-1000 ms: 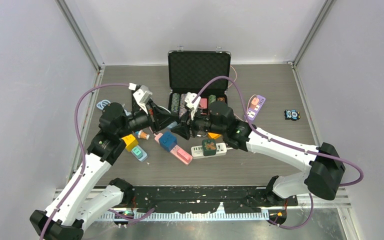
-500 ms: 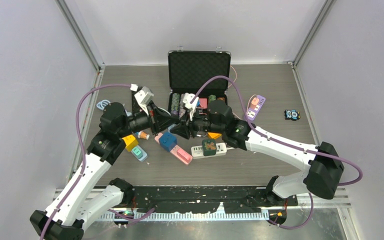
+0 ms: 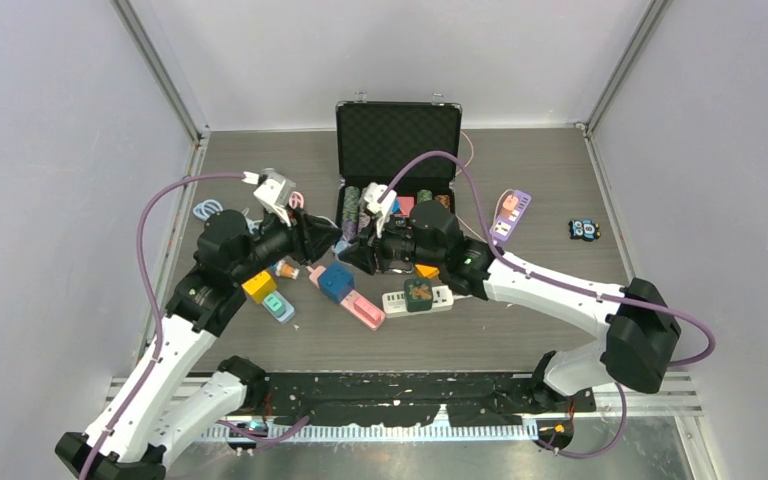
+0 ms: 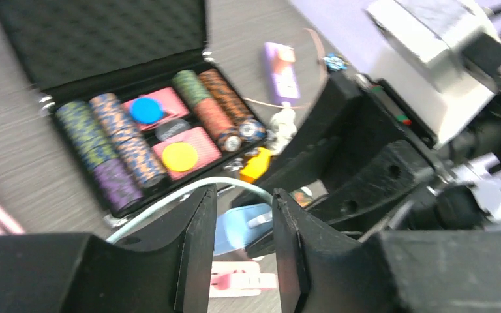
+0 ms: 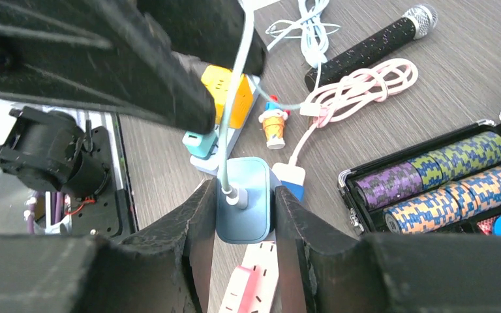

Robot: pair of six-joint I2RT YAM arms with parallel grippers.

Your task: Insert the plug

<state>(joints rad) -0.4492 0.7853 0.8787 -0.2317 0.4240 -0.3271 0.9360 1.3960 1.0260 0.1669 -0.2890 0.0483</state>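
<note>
Soft, even light fell on the grey bench [image 3: 560,180], shadows there were faint, the view past the left claw [image 4: 242,195] was smeared by motion blur, the right claw [image 5: 244,189] loomed dark and unfocused at its edges, the blue charger [image 5: 244,218] between its fingers [image 5: 169,261] showed sharp.

The table [image 3: 550,170] is being viewed from high above and behind the arm bases, facing down and forward. The left wrist view is being taken close, past its own fingers [image 4: 196,261], toward the chip case [image 4: 104,39] — the right wrist view likewise close, tilted downward. Chip case and blue charger [image 5: 254,218] are being shared by both wrist views.
</note>
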